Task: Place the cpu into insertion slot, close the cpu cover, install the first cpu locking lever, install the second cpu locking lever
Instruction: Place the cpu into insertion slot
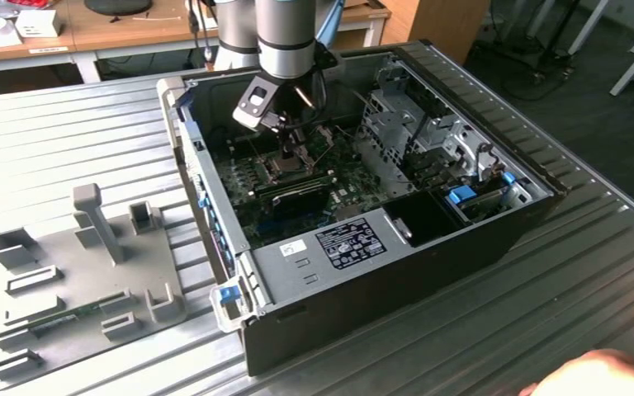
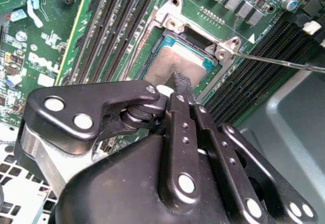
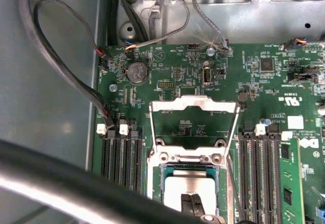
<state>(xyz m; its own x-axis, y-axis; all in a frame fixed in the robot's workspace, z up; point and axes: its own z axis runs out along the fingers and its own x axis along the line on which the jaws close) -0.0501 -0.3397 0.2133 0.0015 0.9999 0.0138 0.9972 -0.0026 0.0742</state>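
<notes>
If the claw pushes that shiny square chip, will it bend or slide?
Probably stiff: the cpu has a flat metal top. Likely it won't slide, since it sits inside the insertion slot. Looks thin, so probably light.

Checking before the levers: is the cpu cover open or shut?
Open: in the first wrist view the cpu cover is swung back off the insertion slot, the cpu exposed.

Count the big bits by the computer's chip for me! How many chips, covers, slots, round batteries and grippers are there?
cpu: 1
cpu cover, standing open: 1
insertion slot: 1
round battery: 1
gripper: 1
Total: 5
</notes>
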